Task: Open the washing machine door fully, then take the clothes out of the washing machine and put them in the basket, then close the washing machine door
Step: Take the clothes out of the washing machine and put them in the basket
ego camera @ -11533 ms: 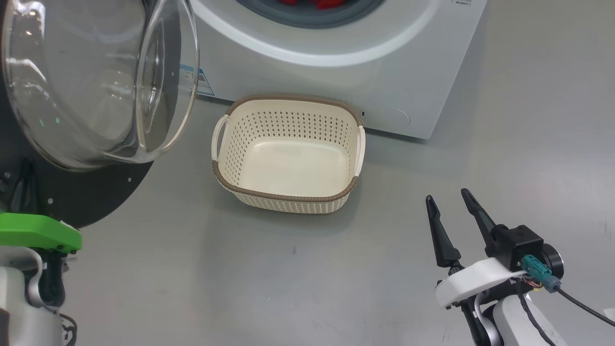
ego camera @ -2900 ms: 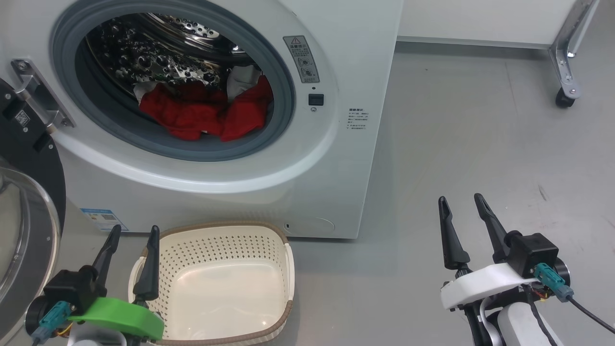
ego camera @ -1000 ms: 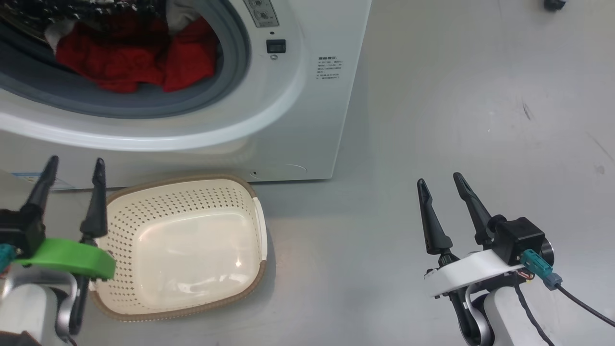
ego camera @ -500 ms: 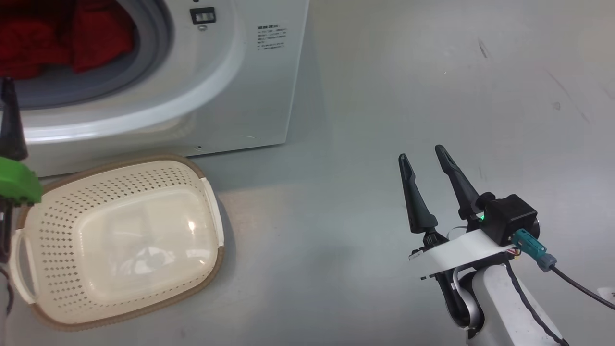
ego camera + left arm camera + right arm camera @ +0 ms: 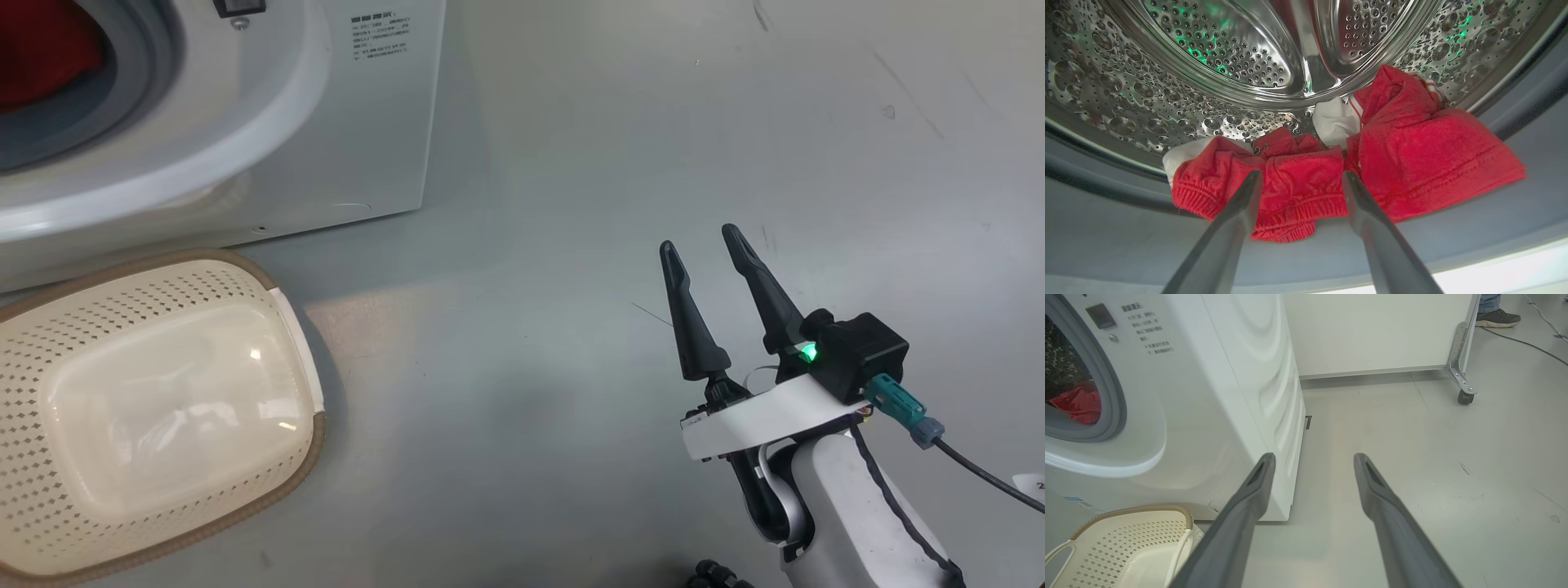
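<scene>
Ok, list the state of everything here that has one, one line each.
washing machine: mouth open, laundry inside.
clothes: heaped low in the drum, not gripped.
basket: upright and empty, on the floor in front of the machine.
left gripper: open, pointing at the red garments.
right gripper: open, holding nothing, out over the floor.

Glossy dimpled steel drum (image 5: 1229, 49); soft, nubbly red clothes (image 5: 1412, 163) of cloth; matt grey rubber ring (image 5: 1106, 237); smooth glossy white washing machine (image 5: 367, 122) casing; perforated cream plastic basket (image 5: 49, 327), shiny inside; smooth grey floor (image 5: 571, 163), faintly scuffed.
</scene>
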### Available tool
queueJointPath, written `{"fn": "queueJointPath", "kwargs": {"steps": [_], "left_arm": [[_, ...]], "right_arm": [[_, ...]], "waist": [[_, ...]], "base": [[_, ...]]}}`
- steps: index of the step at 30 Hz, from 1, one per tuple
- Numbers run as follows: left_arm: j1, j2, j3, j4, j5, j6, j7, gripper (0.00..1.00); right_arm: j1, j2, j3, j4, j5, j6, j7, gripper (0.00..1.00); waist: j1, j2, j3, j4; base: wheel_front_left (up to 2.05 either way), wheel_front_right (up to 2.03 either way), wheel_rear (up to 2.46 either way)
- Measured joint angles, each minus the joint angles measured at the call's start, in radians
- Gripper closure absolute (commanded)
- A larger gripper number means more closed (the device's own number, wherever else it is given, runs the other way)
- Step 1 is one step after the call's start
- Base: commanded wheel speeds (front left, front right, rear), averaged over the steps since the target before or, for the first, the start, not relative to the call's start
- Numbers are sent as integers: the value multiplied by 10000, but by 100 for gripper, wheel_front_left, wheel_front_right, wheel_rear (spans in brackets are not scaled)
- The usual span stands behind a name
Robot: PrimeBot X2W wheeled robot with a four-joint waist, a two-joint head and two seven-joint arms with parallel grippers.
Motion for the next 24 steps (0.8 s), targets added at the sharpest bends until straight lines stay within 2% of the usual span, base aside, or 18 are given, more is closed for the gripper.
{"fn": "queueJointPath", "kwargs": {"steps": [10, 24], "left_arm": [[-1216, 836, 67, 1058, 357, 79, 872, 0], [-2234, 1049, -583, 1921, 955, -96, 1367, 0]], "right_arm": [[-376, 15, 405, -186, 408, -134, 0, 0], [-632, 17, 662, -263, 500, -418, 0, 0]], "waist": [[0, 0, 542, -291], [0, 0, 969, -540]], "base": [[0, 0, 0], [0, 0, 0]]}}
